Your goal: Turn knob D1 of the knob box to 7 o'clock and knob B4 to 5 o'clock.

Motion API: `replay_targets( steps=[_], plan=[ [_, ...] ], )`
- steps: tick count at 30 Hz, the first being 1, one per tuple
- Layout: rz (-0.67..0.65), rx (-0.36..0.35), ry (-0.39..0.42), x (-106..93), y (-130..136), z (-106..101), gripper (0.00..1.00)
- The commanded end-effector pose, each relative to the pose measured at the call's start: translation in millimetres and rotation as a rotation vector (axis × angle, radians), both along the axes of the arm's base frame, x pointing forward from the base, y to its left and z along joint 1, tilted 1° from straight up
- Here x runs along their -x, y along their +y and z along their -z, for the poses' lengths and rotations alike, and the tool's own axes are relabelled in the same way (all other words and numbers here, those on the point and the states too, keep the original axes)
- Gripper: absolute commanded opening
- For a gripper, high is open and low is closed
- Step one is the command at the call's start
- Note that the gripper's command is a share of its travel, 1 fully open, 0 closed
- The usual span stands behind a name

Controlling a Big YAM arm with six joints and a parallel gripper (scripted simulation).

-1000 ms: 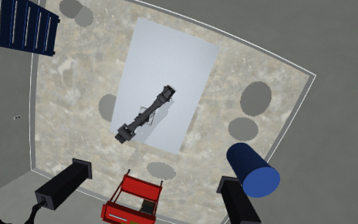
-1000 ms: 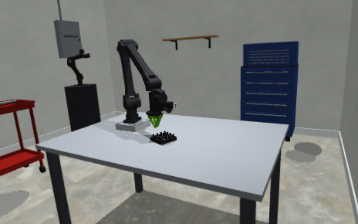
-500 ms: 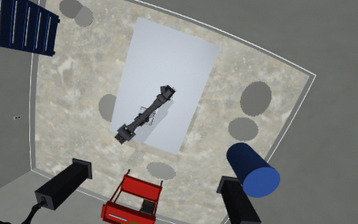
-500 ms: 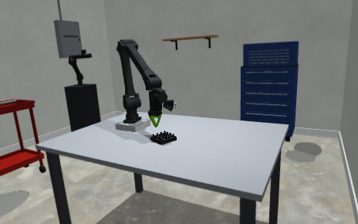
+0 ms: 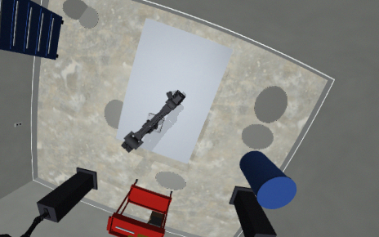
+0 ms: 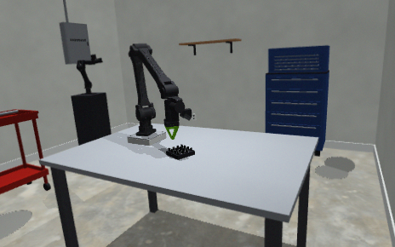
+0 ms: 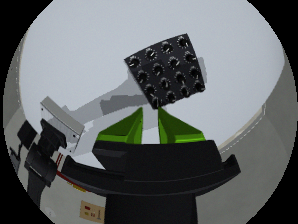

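Pincer [image 6: 173, 133] [image 7: 150, 111]: slightly open, holding nothing, above the surface [image 6: 234, 170] [image 7: 240, 45] [image 5: 184, 53]. Grip each knob of the box [image 6: 180, 152] [image 7: 165, 70] by its sides; expect stiff, small knobs.
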State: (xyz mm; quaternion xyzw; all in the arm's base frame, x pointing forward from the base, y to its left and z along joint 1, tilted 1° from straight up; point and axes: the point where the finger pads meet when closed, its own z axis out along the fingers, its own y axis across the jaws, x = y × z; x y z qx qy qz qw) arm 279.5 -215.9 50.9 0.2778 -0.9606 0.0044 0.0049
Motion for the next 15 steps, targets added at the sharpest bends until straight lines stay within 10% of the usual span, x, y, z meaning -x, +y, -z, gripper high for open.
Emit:
replay_targets(
  steps=[1, 15],
  plan=[
    [-0.140, 0.047, -0.063, -23.3, -13.4, -29.6, 0.20],
    [-0.436, 0.042, -0.043, -20.3, -9.0, -29.5, 0.20]
  ],
)
